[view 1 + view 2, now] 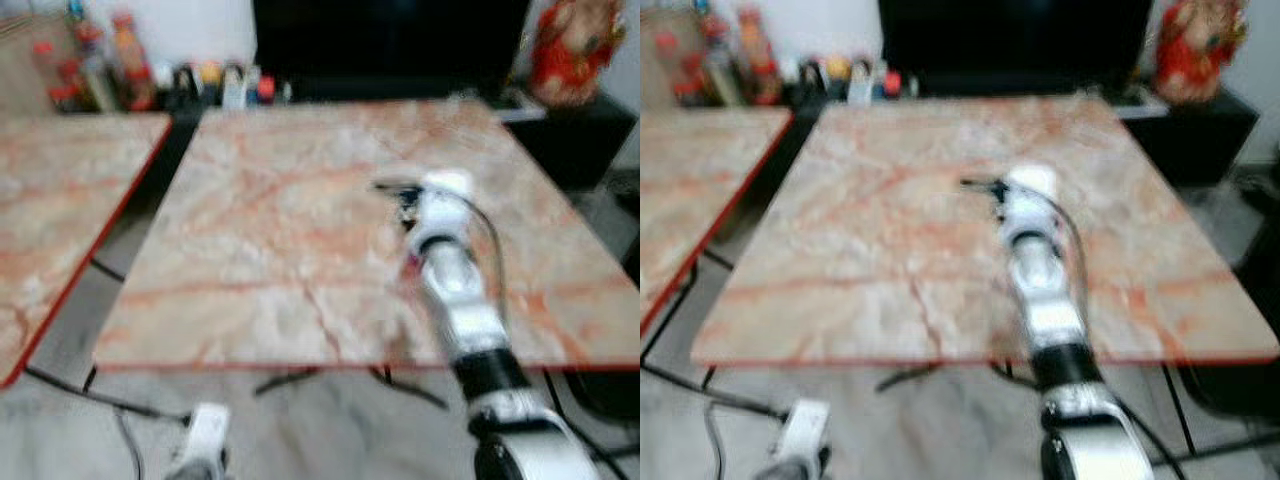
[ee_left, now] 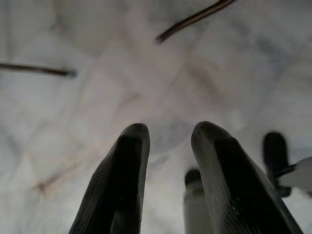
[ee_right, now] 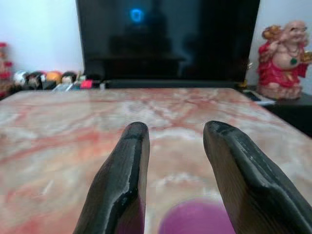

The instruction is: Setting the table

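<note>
Our right claw [image 3: 170,146] hovered low over the pink-veined marble desk [image 1: 300,230], fingers spread around a round purple object [image 3: 195,219] just beneath. We judged we were placing it; next, withdrawing. Our left claw [image 2: 168,141], spread, hung idle.

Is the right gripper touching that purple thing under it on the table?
Cannot tell. In the right wrist view the purple object sits low between the right gripper fingers, but any contact is out of frame.
</note>
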You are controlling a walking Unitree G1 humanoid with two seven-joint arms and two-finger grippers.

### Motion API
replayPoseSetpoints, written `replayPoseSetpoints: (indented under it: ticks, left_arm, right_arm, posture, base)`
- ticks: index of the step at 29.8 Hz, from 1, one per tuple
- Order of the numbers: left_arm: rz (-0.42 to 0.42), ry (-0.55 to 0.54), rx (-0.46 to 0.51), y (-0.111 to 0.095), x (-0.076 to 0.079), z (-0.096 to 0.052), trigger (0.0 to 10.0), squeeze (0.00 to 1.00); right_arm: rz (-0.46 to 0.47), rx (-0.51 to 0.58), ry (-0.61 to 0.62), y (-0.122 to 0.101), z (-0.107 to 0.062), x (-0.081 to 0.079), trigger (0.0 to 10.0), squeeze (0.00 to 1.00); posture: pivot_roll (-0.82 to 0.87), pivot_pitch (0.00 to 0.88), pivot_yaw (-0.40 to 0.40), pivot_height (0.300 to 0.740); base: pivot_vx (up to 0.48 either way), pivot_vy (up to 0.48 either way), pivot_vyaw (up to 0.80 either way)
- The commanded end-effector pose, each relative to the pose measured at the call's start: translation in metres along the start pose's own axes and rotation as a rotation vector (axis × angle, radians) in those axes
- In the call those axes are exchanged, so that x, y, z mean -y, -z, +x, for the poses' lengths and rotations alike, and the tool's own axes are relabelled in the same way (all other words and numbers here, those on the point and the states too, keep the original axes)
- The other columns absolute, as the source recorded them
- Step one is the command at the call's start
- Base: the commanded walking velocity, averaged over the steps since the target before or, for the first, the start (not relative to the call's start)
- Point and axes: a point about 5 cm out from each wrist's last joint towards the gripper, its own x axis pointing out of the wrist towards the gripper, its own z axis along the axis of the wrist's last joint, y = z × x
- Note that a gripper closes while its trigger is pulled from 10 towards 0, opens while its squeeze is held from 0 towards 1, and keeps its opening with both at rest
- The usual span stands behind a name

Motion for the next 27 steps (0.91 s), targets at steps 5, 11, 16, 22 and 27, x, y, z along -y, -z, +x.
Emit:
replayPoseSetpoints:
  ticks: [5,11,16,22,27]
  left_arm:
    - [0.011,-0.029,-0.018,0.009,-0.012,-0.002,10.0,0.0]
    - [0.01,-0.032,-0.019,0.01,-0.014,-0.003,10.0,0.0]
    - [0.011,-0.033,-0.023,0.013,-0.016,-0.003,10.0,0.0]
    - [0.029,-0.019,-0.037,0.018,-0.016,-0.004,10.0,0.0]
    - [0.036,-0.01,-0.03,0.013,-0.015,-0.003,10.0,0.0]
  right_arm:
    - [0.019,0.016,-0.05,-0.004,-0.004,-0.02,10.0,0.0]
    - [0.016,-0.016,-0.032,0.0,-0.015,-0.023,10.0,0.0]
    - [0.01,-0.058,-0.035,0.004,-0.026,-0.025,10.0,0.0]
    - [0.013,-0.113,0.016,0.008,-0.027,-0.019,10.0,0.0]
    - [0.005,-0.139,0.034,0.004,-0.013,-0.009,10.0,0.0]
  posture:
    - [-0.09,0.0,0.003,0.736]
    - [-0.07,0.0,-0.003,0.736]
    - [-0.08,0.0,-0.001,0.736]
    - [-0.09,0.0,0.018,0.736]
    - [-0.09,0.0,0.025,0.736]
  base:
    - [0.171,0.0,0.0]
    - [0.0,0.0,0.0]
    - [0.0,0.0,0.0]
    - [0.0,0.0,0.0]
    - [0.0,0.0,0.0]
